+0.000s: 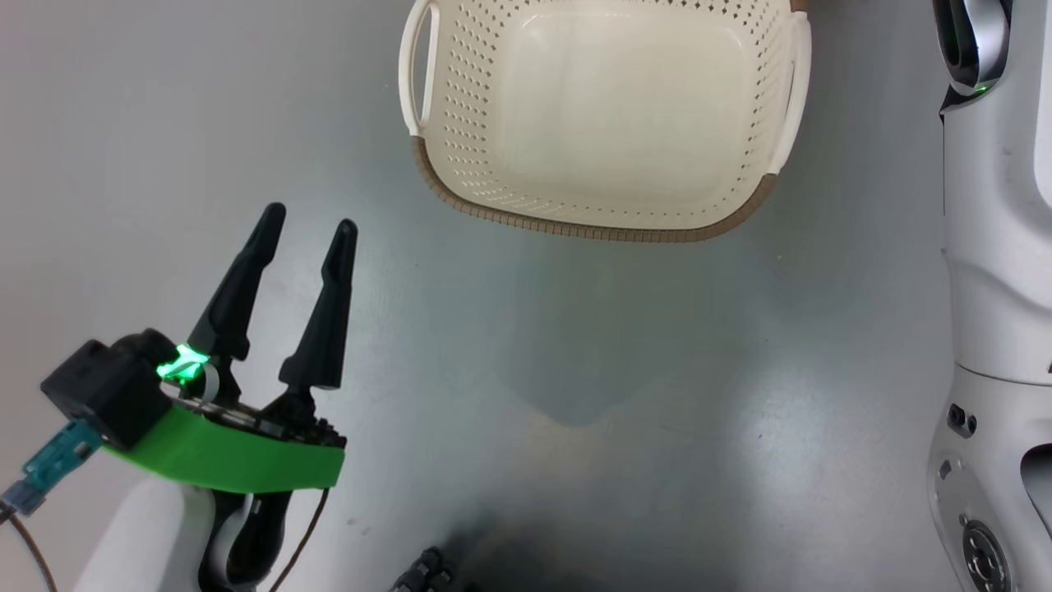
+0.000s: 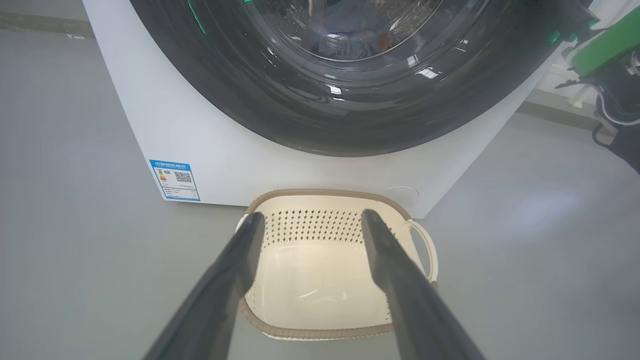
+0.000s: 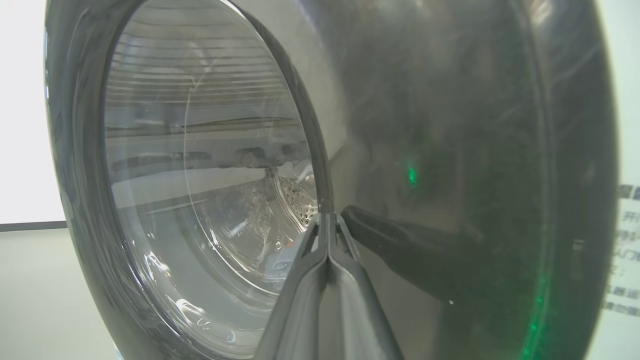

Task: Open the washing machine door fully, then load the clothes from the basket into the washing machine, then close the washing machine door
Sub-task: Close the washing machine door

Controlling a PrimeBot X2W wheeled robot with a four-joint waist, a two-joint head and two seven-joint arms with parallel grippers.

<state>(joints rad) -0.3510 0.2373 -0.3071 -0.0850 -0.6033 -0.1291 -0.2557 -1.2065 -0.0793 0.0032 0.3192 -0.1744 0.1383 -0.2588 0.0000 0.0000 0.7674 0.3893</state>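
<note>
Basket [image 1: 600, 232] empty on grey floor [image 1: 657, 411], top of head view. Left gripper [image 1: 311, 218] lower left, jaws spread.

Left wrist: basket just before washer [image 2: 200, 150]. Door [image 2: 280, 100] looks shut, clothes [image 2: 360, 25] dim behind its glass.

Right wrist: right gripper [image 3: 327, 220], jaws pressed together, tips at door's face beside the glass rim; contact unclear.

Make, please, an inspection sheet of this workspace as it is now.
Surface: grey glossy floor.
Job's things: basket empty, on the floor before the washing machine; washing machine door looks shut; clothes seen through its window.
Clutter: nothing seen.
Tools: left tool open, above the floor beside the basket; right tool shut, tips against the door.
Cables: thin brown cable at the left wrist.
Surroundings: blue label on the machine's front.
</note>
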